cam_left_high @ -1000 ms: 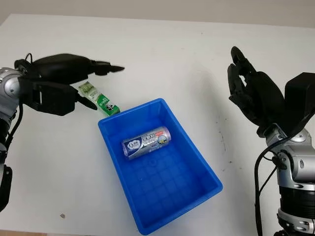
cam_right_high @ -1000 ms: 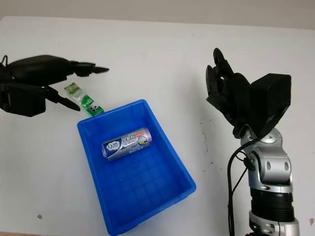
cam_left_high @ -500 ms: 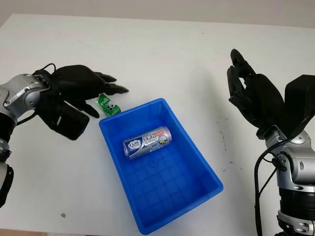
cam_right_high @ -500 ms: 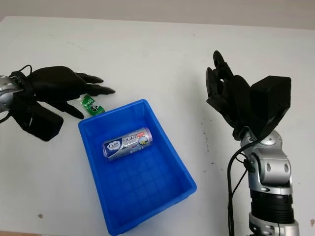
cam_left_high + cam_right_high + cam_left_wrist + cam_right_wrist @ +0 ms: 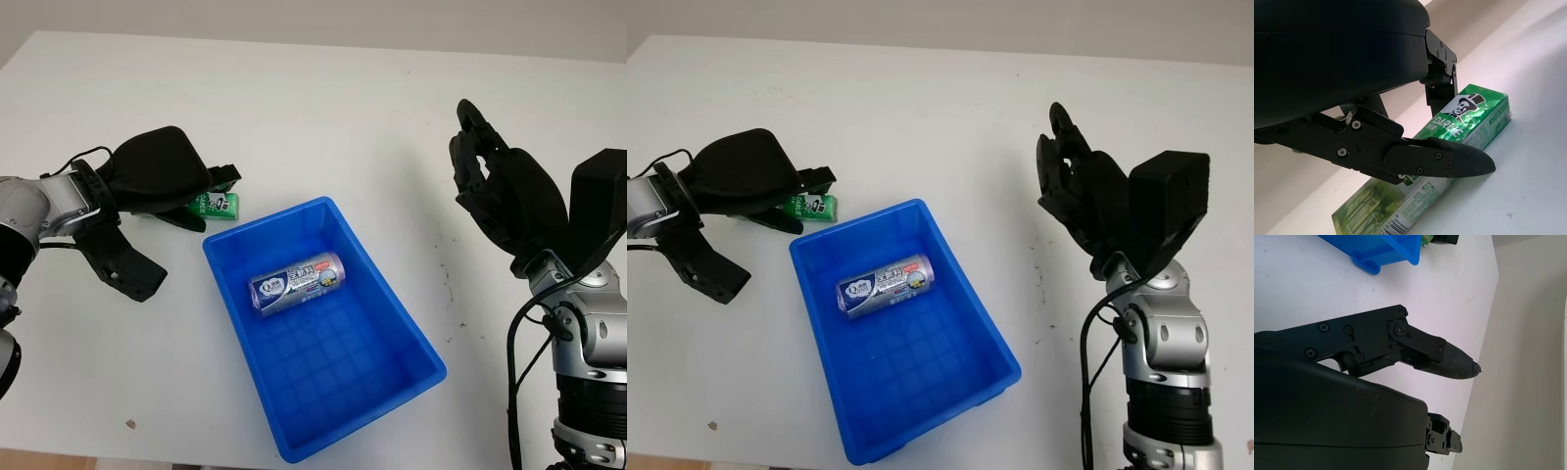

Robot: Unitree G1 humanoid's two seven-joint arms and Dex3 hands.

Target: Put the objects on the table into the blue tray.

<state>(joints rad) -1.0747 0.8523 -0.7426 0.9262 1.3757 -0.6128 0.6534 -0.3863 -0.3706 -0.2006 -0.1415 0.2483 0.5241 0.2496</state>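
At centre left, the left hand covers the green toothpaste box, fingers curling around it though not yet clamped. The box lies flat on the table, long axis toward the blue tray, just beside its upper-left corner. The tray holds a can. The right hand hovers open at right.

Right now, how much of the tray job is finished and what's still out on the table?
Done: the silver can lies inside the blue tray. In hand: the left hand is down over the green Darlie toothpaste box, fingers curled around it, box seemingly still on the table beside the tray. Left: lift it and drop it in. The right hand is open, raised right of the tray.
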